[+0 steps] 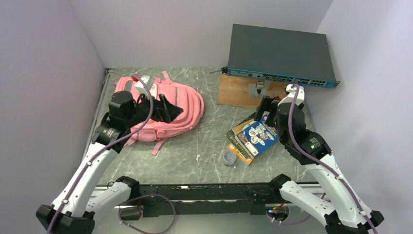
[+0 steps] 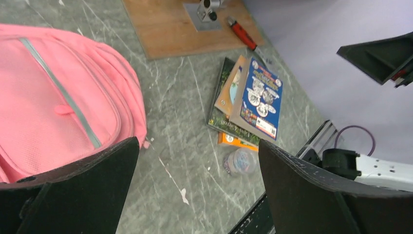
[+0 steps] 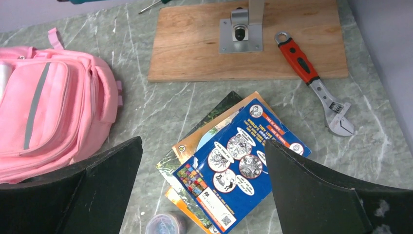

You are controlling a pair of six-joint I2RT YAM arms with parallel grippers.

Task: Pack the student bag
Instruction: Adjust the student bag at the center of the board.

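Flat, left on table [image 1: 195,161]: student bag [image 1: 187,105], opening not visibly unzipped. Above it, left gripper [image 2: 195,192], jaws spread wide, empty. Over the book stack [image 3: 238,163], right gripper [image 3: 202,192] — likewise released. Best to open the main zip fully first — then slide books in spine-first.

The backpack [image 3: 58,112] is showing soft pink all over, with a grey stripe running down its front pocket, and the table [image 3: 146,107] is showing grey-green stone with white veins. The top book [image 3: 238,165] is wearing a blue cover dotted with white cartoon circles, while the books beneath [image 3: 199,136] are showing orange and dark green. The wrench [image 3: 311,80] is showing a red and black handle and a silver head, beside a board [image 3: 195,44] showing light brown wood grain.
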